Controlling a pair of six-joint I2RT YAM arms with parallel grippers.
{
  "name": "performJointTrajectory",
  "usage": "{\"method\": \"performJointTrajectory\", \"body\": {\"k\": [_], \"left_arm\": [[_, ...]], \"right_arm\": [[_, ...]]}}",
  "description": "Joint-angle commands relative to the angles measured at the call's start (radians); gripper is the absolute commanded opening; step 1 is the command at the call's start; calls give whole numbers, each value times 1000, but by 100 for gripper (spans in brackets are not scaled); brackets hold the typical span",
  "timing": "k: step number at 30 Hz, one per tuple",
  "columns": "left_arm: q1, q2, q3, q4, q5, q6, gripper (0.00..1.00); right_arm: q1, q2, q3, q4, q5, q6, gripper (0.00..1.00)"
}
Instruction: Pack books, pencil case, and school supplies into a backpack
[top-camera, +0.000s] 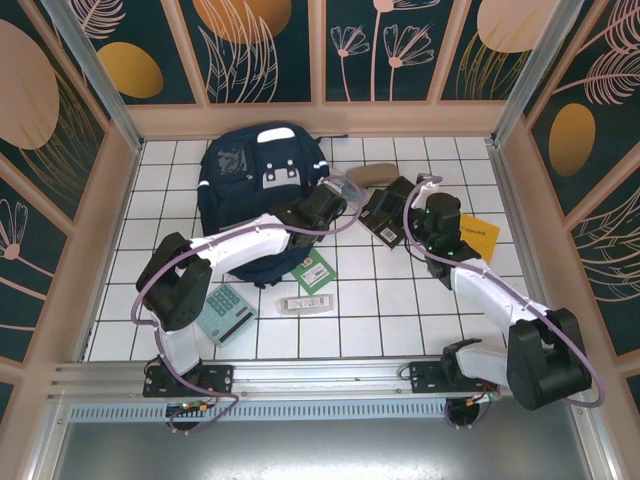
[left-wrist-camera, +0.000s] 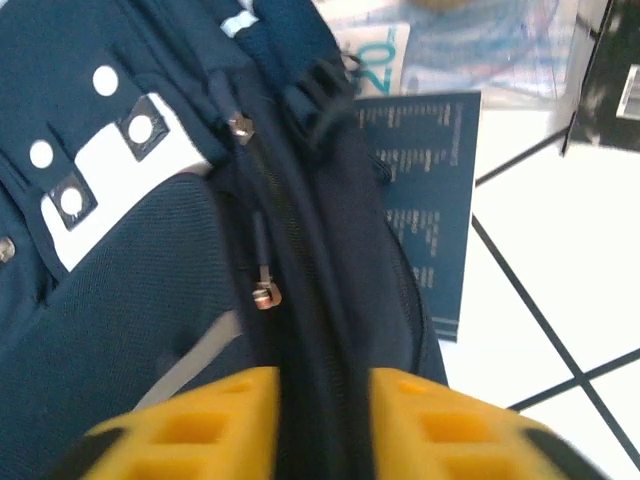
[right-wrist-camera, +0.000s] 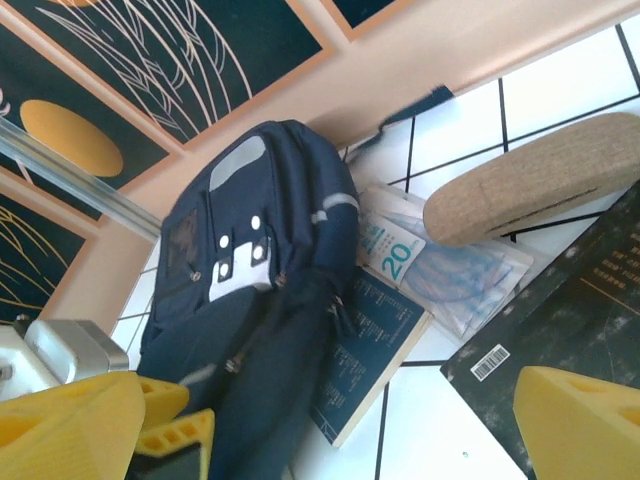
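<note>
The navy backpack (top-camera: 250, 185) lies at the back left, its zipper side (left-wrist-camera: 300, 250) facing right. My left gripper (top-camera: 330, 207) is at that right edge, shut on a fold of backpack fabric (left-wrist-camera: 325, 420) that fills the gap between the yellow fingers (left-wrist-camera: 200, 425). A dark blue book (left-wrist-camera: 425, 200) (right-wrist-camera: 375, 345) lies partly under the backpack. Beside it are the clear packet (right-wrist-camera: 455, 270), the tan pencil case (top-camera: 370, 176) (right-wrist-camera: 540, 190) and the dark brown book (top-camera: 385, 215) (right-wrist-camera: 570, 310). My right gripper (top-camera: 415, 215) (right-wrist-camera: 320, 435) hovers open over the dark brown book, holding nothing.
The yellow-orange book (top-camera: 478, 237) lies right of the right arm. In front of the backpack lie the small green book (top-camera: 312, 272), the white-grey bar (top-camera: 307, 302) and the mint-green calculator (top-camera: 225, 313). Patterned walls enclose the tiled table (top-camera: 380, 300).
</note>
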Motion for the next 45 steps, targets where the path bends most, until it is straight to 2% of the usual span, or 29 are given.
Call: {"method": "performJointTrajectory", "body": {"k": [1,2,3,8,14,16,18,22,24,27,29,32,35,40,45], "left_arm": [[7,-80,-47,83,-11,-43,41],[8,-94,-58,96,-13,-50,49],[9,-106,-66,105,-16,-53,51],[49,-176,-93,146,-13,-95,51],[161,-204,-173,244,133,-182,48],[167,-193,-184,258,140,-189,48],[170,-184,-193,267,153,-194,48],[170,-158,-192,277,270,-154,50],[169,-132,-178,269,321,-133,49],[166,-79,-157,257,369,-116,39],[158,-52,-138,243,390,-103,40],[126,-25,-120,227,356,-72,42],[89,10,-103,213,322,-39,50],[59,95,-52,177,178,-23,49],[46,134,-28,147,2,-2,42]], "right_arm": [[25,69,34,16,-20,-10,96],[35,88,47,8,-15,-19,96],[44,103,54,10,-15,-25,96],[101,179,88,31,-9,-54,93],[113,335,213,-7,-45,-66,62],[113,386,262,-29,-50,-74,57],[114,441,317,-55,-40,-80,55],[113,514,398,-104,-26,-93,53],[113,517,405,-107,-13,-97,53],[111,505,385,-94,-2,-99,54],[106,496,366,-85,11,-95,54],[89,479,327,-59,11,-77,54],[74,455,286,-26,2,-58,54],[71,439,265,-18,-18,-54,54],[71,432,263,-6,-38,-60,54]]}}
